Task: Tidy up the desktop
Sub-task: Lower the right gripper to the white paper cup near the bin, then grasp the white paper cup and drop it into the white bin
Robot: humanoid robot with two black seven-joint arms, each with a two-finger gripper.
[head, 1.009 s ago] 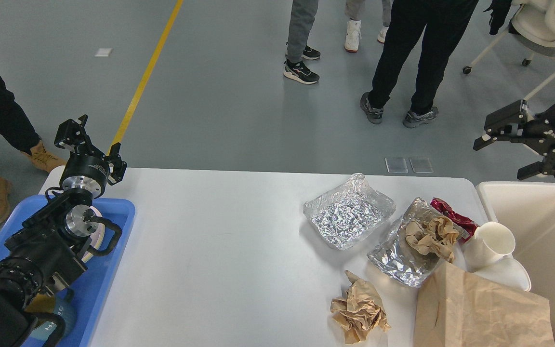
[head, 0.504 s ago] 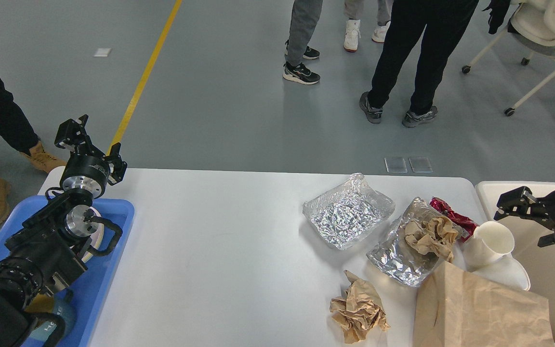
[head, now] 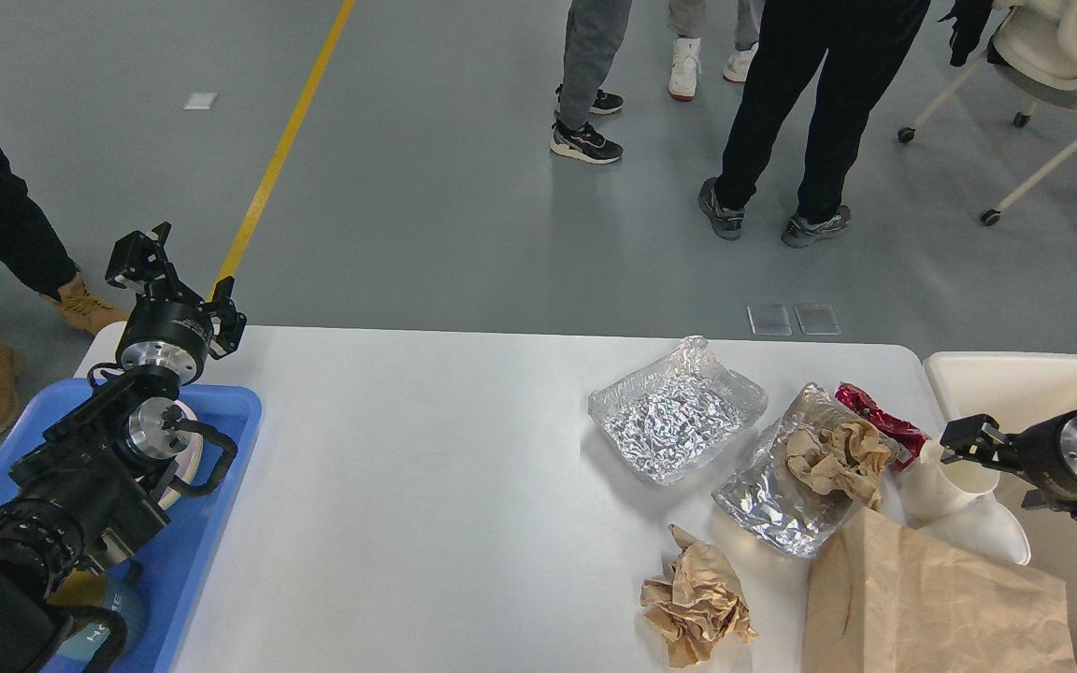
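The white desktop [head: 426, 486] carries litter on its right half: an open foil tray [head: 679, 411], a foil sheet [head: 768, 500] with a brown paper wad [head: 838, 453] on it, a red wrapper [head: 875, 421], a white cup [head: 954, 505] on its side, a brown paper bag [head: 931, 598] and another crumpled brown paper [head: 697, 608]. My right gripper [head: 992, 467] is open and empty, just above the cup's mouth at the table's right edge. My left gripper [head: 179, 280] is open and empty, raised over the far left corner.
A blue tray [head: 221, 486] holding a white dish and other items sits under my left arm. A cream bin [head: 1015, 383] stands against the table's right end. Several people stand on the floor beyond the table; a wheeled chair [head: 1053, 56] is at the far right.
My right arm has come down and leftward from high on the right, over the bin, to the white cup. My left arm has not moved.
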